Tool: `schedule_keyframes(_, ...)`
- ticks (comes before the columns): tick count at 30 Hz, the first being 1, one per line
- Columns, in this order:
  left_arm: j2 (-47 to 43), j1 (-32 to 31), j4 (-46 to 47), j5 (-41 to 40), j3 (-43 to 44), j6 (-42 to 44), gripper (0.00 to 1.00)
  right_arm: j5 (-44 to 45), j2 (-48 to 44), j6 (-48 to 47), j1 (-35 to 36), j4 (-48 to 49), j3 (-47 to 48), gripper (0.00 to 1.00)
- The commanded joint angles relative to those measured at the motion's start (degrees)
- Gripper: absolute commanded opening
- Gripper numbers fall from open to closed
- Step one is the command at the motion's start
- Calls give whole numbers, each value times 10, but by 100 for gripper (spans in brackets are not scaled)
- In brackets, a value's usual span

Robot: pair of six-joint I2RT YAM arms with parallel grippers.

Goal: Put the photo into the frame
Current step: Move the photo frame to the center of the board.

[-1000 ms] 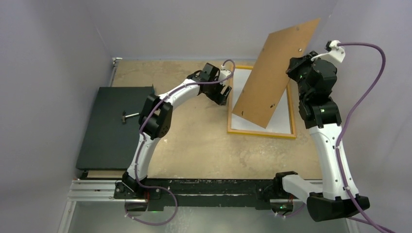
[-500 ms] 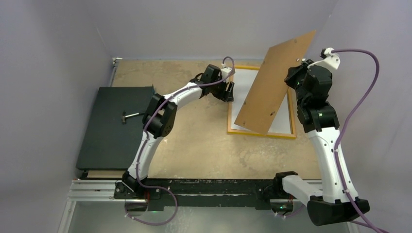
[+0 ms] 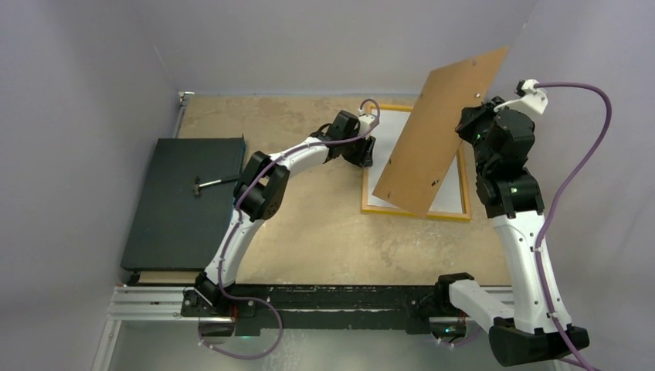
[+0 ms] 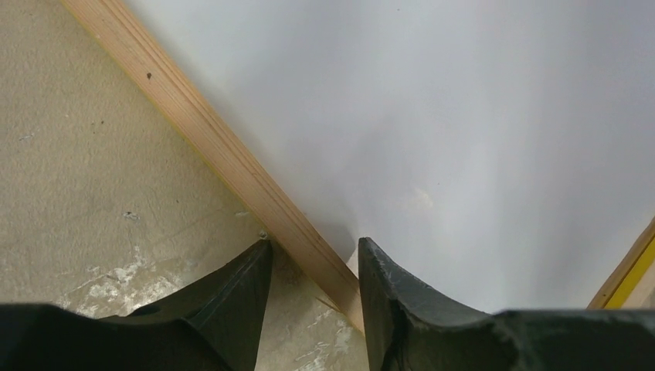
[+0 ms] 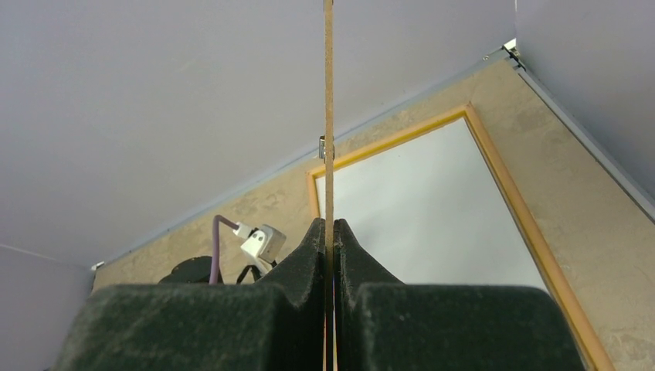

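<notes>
Far left, black panel [image 3: 181,201] is lying flat on the table [image 3: 309,224], well apart from the work; I am not touching it. Moving right, my left gripper [image 4: 313,255] is sitting low at the frame [image 3: 417,212], astride its left rail; fingers are standing at a middling gap, one tip on the table side, the other over the white sheet; rail is passing between them and a sliver of shadow is showing on the outer side, so I am judging no clamp yet. Photo [image 3: 398,127] is lying inside the frame, white back up, flat as far as I am seeing; part of it is hiding under the board [image 3: 440,131]. Right of that, my right gripper [image 5: 328,228] is pinching the brown board by its edge, fingers closed tight on it, holding it tilted in the air over the frame. Handling guess: photo is looking like thin paper, light, floppy, creasing easily, with no lip to get under while flat, so an edge or corner is the place to take it, gently; frame is looking stiff and light, its rail offering only a narrow grip; pane is likely fragile.
</notes>
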Motion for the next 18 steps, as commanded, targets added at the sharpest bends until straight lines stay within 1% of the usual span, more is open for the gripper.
schedule_keyframes(1, 9, -2, 8, -22, 4, -9, 41, -2, -19, 12, -2, 59, 7, 0)
schedule_keyframes(6, -14, 0, 14, -69, -33, -1, 26, -7, -20, 15, -2, 61, 3, 0)
schedule_keyframes(11, -44, 7, 18, -114, -85, 8, 14, -16, -20, 19, -2, 63, -1, 0)
schedule_keyframes(18, -122, 42, 30, -134, -187, 9, 6, -38, -19, 33, -2, 70, -20, 0)
